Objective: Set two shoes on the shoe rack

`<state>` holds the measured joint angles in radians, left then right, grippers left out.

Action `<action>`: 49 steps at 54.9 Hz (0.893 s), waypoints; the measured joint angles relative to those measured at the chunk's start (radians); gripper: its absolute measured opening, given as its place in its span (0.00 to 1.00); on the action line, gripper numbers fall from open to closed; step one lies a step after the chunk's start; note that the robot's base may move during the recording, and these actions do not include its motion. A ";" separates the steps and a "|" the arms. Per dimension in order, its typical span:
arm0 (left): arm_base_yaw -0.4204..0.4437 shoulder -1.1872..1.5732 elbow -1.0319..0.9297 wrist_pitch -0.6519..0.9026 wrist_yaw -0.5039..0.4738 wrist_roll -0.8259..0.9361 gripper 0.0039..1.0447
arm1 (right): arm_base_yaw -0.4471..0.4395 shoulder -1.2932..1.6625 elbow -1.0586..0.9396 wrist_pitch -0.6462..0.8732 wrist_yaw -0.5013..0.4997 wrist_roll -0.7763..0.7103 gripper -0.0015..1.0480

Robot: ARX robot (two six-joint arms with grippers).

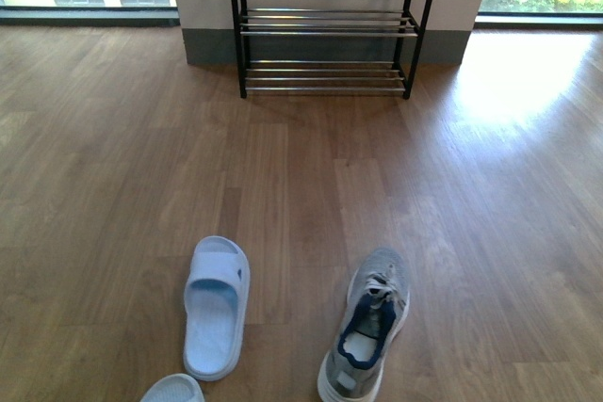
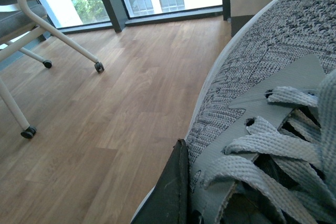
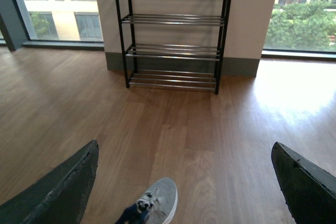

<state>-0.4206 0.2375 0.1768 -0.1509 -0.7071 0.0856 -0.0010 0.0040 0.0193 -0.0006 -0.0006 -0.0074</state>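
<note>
Hanging wide apart above the wooden floor, the right fingers (image 3: 63, 187) hold nothing. The toe of a grey knit sneaker (image 3: 157, 200) shows below the gap between them. The shoe rack (image 3: 173, 35) stands well ahead against the wall, and its chrome bars carry nothing where they show. In the front view this sneaker lies on the floor to the right, toe towards the rack. A light-blue slide (image 1: 217, 308) lies well to its left, and the tip of a second slide (image 1: 171, 389) shows at the near edge.

The right side of the left wrist view is filled by the knit and laces of a sneaker (image 2: 262, 77), probably the other of the pair. One of the left fingers (image 2: 176, 187) lies against its side and the other is hidden, so I cannot tell whether they grip it.

The right arm's step looks to be the pick-up. It would do best to come straight down and straddle the shoe across its width at the collar. It should close on the upper rather than on the loose laces, then lift level. On the rack, the sole should rest across several bars so it cannot tip through.

No brand or writing can be read. A small dark mark on the slide's strap is too small to make out.
</note>
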 joint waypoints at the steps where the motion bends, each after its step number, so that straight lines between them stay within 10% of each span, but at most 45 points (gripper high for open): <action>1: 0.000 0.000 0.000 0.000 -0.001 0.000 0.01 | 0.000 0.000 0.000 0.000 0.000 0.000 0.91; 24: 0.001 0.000 -0.001 0.000 -0.002 0.000 0.01 | 0.013 0.086 0.009 -0.037 0.087 0.038 0.91; 37: 0.001 0.000 -0.001 0.000 -0.002 0.000 0.01 | -0.014 1.044 0.138 0.683 0.083 -0.042 0.91; 49: 0.001 0.000 -0.001 0.000 -0.002 0.000 0.01 | 0.006 1.656 0.314 0.777 0.039 -0.024 0.91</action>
<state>-0.4198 0.2375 0.1761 -0.1509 -0.7090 0.0856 0.0055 1.6604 0.3328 0.7769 0.0387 -0.0319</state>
